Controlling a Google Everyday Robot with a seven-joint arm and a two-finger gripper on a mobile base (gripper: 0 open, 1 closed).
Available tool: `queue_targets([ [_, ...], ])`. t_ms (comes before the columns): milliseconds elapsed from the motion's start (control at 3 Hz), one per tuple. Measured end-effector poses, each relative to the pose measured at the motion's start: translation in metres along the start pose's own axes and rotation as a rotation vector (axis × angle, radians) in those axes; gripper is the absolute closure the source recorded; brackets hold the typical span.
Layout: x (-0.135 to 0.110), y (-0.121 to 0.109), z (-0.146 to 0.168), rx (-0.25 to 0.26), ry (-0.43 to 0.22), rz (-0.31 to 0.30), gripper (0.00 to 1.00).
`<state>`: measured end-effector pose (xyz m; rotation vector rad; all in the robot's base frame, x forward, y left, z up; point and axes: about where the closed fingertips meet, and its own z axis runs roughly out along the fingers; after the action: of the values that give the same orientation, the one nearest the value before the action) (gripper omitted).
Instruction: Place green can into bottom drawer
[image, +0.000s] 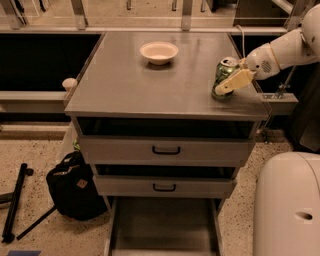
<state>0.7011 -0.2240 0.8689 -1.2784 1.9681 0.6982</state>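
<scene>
Pincer (224, 84) closes on green can (223, 71) (right edge).

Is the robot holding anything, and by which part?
Nothing yet; the end effector is closing on the green can by its side, around the lower body, on the cabinet top.

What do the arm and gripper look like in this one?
The arm is smooth, white and rounded, with a perforated patch on its bulbous wrist. The gripper, by the green can at the cabinet top's right edge, is cream-coloured.
</scene>
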Motion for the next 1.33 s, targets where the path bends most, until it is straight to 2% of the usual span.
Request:
queue_targets([
  [667,0.0,0.0,0.0,0.0,0.0,0.0,0.9],
  [1000,0.0,0.0,0.0,0.0,0.0,0.0,1.0],
  [1333,0.0032,0.0005,0.0011,-0.001,0.011,-0.006,1.0],
])
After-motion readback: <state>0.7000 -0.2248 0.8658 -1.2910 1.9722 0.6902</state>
